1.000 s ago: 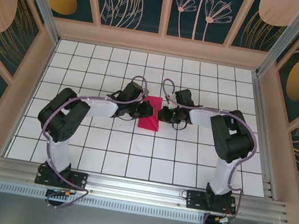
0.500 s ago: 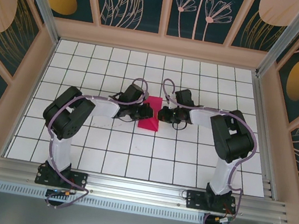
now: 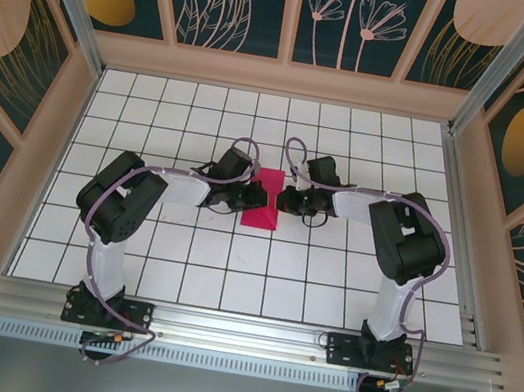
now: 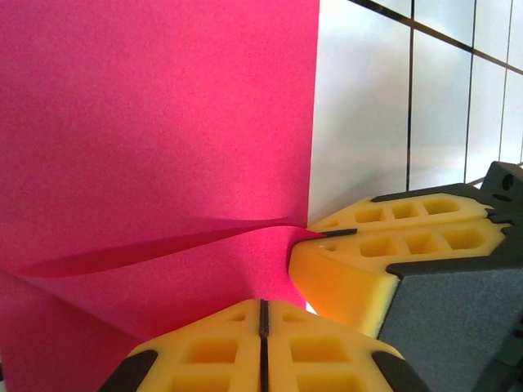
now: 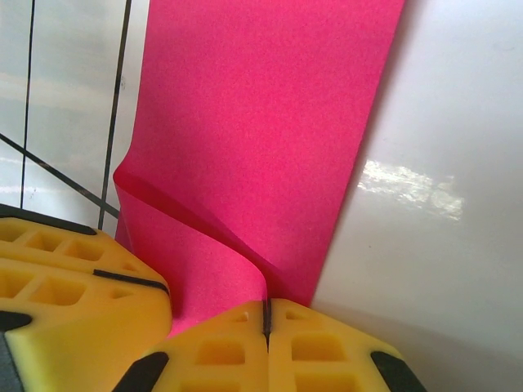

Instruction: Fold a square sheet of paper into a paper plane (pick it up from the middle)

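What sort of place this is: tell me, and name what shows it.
Probably a purpose-built robot test cell: a white grid-lined tabletop, boxed in by wood-framed dark wall panels painted with leaves and flowers, with a silver aluminium mounting rail along the near edge.

L arm [image 3: 104, 265] & R arm [image 3: 387, 304]: white tubular links, bulky black joint housings, purple cables [image 3: 243, 139] looped alongside. Black base plates [image 3: 108, 309] at near worktop edge. L claw [image 4: 263, 306] & R claw [image 5: 266, 309]: yellow pads w/ square pockets, black backing.
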Robot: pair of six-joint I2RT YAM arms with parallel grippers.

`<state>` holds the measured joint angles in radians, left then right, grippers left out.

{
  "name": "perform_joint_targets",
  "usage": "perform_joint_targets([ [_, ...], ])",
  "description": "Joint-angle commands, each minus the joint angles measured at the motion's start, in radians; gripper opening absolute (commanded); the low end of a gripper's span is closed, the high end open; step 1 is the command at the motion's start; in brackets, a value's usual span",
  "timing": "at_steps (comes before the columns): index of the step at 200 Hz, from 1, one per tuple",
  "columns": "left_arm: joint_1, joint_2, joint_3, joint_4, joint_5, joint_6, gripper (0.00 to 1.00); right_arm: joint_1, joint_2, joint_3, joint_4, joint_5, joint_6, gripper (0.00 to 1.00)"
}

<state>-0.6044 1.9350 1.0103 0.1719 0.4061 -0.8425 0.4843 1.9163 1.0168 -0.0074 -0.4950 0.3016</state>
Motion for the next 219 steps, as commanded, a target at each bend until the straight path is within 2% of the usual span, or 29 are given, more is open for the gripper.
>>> perform_joint_targets([
  [1, -0.006, 0.027, 0.020, -0.028, -0.010, 0.012, 0.11, -0.014, 0.046, -0.001, -0.044, 0.059, 0.008, 0.06],
  [219, -0.005, 0.031, -0.007, -0.060, -0.059, 0.004, 0.10, -0.016, 0.069, 0.009, -0.050, 0.042, 0.002, 0.06],
])
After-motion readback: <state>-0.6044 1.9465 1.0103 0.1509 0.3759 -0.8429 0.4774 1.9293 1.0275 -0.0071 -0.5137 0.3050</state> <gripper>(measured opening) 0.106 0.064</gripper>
